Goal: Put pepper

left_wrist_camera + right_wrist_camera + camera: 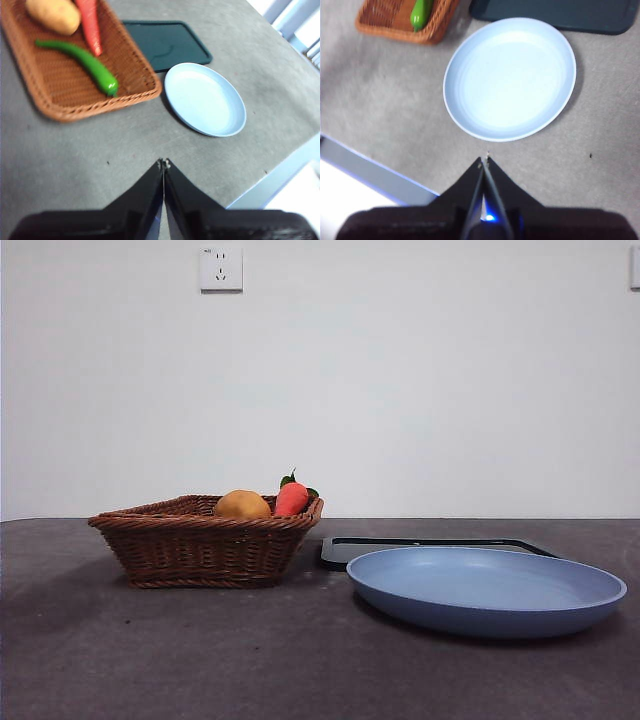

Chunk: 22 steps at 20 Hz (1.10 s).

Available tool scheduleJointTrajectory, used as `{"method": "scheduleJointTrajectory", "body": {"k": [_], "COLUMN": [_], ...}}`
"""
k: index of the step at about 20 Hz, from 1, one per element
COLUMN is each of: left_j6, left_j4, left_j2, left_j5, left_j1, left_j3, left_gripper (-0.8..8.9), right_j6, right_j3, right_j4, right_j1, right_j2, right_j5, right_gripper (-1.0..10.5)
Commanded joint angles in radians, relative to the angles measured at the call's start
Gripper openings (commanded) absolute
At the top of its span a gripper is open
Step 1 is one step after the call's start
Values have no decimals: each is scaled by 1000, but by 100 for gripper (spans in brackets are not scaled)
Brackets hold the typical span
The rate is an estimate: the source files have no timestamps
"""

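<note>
Left wrist view: glossy green curved pepper [82, 59] in basket [60, 107].

Lying in the woven wicker basket [75, 75] with a potato [54, 15] and carrot [90, 25]: the long green pepper [82, 62]; right of the basket, the round blue plate [487, 590], flat black tray [430, 545] behind

A brown woven wicker basket [205, 540] on the dark grey bench [200, 660] holds a round yellow-orange fruit [242, 505] and a red-orange leafy vegetable [291, 498]; nearby, a shallow blue plate [487, 590] fronts a black flat tray [345, 548].
</note>
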Motion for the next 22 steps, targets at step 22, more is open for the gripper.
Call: {"method": "scheduleJointTrajectory", "body": {"k": [22], "left_j6": [-12], "left_j4": [13], "left_j2": [1], "left_j5": [12], "left_j1": [-4], "left_j3": [20], "left_gripper": [391], "right_j6": [95], "right_j3": [17], "right_j4": [340], "right_j1": [7], "right_j2": [475], "right_j5": [106], "right_gripper": [336]}}
